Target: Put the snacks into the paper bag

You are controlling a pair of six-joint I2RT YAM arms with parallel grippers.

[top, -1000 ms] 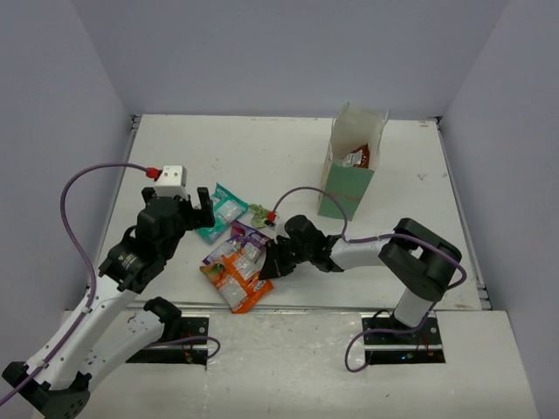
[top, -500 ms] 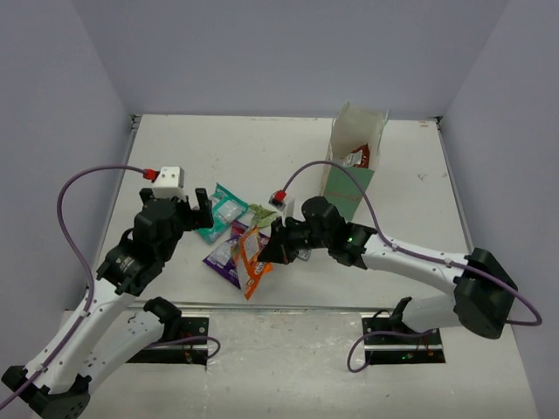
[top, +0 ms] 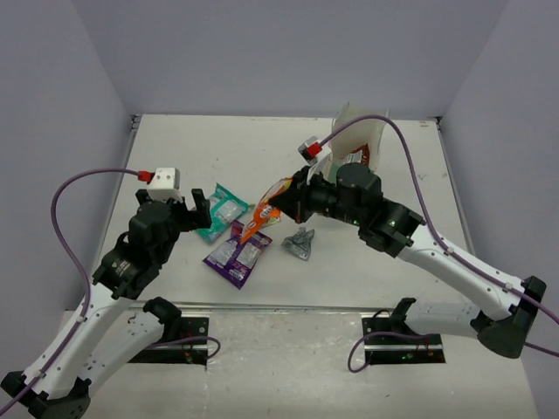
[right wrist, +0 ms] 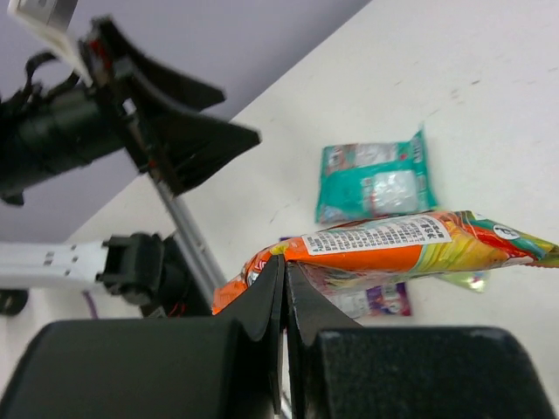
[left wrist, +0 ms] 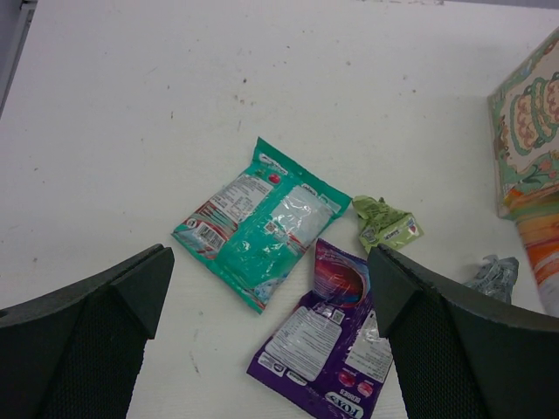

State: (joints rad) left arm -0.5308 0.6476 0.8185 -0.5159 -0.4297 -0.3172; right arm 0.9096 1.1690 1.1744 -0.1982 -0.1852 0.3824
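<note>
My right gripper [top: 285,200] is shut on one end of the orange packet [top: 265,212], which hangs in the air left of the mint-green paper bag [top: 368,131]. In the right wrist view the pinched orange packet [right wrist: 397,242] stretches out sideways from the gripper [right wrist: 284,264]. On the table lie the teal packet [left wrist: 259,224], the purple packet [left wrist: 329,336], a tiny green packet [left wrist: 385,224] and a crumpled silver one [top: 300,243]. My left gripper [left wrist: 269,266] hovers open above the teal and purple packets with nothing between its fingers.
The bag [left wrist: 527,122] stands upright at the back right, with my right arm passing in front of it. Purple cables loop over both arms. The table's near edge and the two arm bases lie below the packets.
My right gripper has lifted the orange packet off the purple one and carried it up and right towards the bag. The silver packet now shows. The left arm has barely moved.
</note>
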